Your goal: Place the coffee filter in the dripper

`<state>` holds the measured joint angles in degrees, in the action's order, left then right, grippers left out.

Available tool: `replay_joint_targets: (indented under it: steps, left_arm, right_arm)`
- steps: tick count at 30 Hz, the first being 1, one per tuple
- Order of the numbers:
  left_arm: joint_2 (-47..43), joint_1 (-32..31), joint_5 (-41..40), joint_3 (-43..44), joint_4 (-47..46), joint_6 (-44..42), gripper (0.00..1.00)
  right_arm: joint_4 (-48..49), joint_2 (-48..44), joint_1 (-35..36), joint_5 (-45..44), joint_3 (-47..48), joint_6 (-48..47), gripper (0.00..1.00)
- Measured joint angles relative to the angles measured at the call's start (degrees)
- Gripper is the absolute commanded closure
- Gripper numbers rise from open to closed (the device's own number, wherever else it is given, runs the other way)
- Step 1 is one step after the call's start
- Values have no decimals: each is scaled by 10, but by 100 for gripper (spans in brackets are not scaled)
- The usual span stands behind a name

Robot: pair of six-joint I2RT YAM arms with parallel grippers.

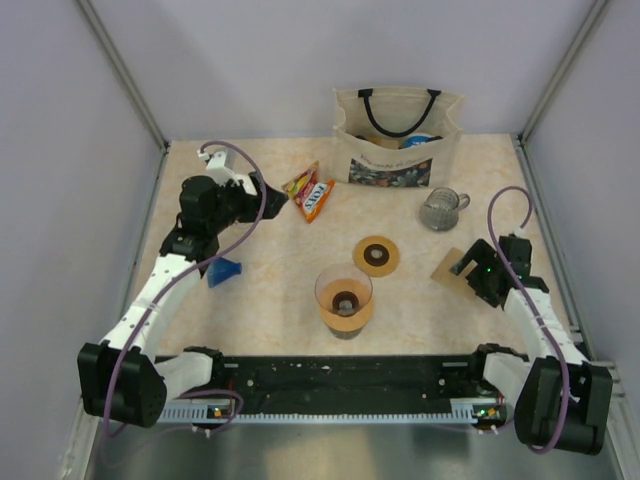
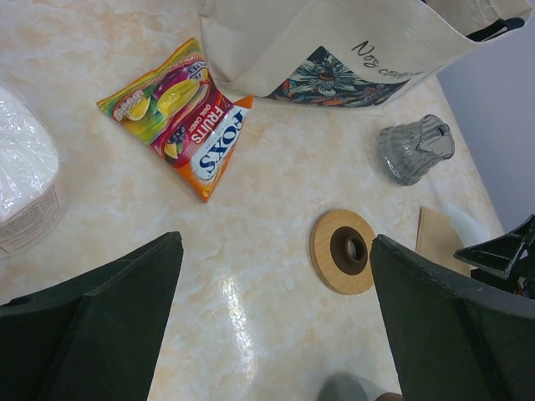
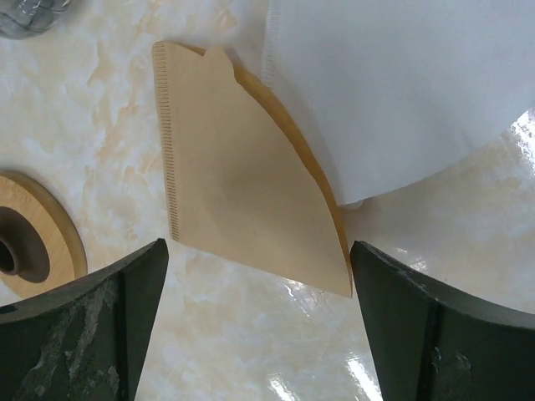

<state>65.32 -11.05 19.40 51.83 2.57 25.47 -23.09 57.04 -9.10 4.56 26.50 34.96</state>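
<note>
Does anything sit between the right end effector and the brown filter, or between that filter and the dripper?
Nothing visible. The right end effector hangs open over the brown filter; a white filter overlaps one edge. Toward the dripper the table is bare, with the wooden ring just aside.

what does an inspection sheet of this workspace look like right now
surface: beige marbled tabletop, glossy, no spills seen
job's things: amber dripper upright mid-table, no filter inside; brown filter flat at the right, white paper overlapping its edge
clutter: wooden ring, glass jug, sweets packet, tote bag, blue piece
grippers: left gripper open, holding nothing; right gripper open above the brown filter
cables: purple cable looped on each arm, touching no items
surroundings: pale walls, metal rails
</note>
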Motion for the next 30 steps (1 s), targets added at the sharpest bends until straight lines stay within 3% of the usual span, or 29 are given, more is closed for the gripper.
replay_joint_targets:
  steps: [9,21,26,30]
  left_arm:
    - [0,5,7,0,-1,1,1]
    - [0,7,14,0,-1,2,1]
    - [0,8,21,0,-1,2,1]
    - [1,9,22,0,-1,2,1]
  right_arm:
    - [29,-9,5,12,-4,-17,16]
    - [78,1,5,17,-21,-26,16]
    - [90,12,5,-21,17,-57,16]
    - [133,63,5,-2,71,-100,17]
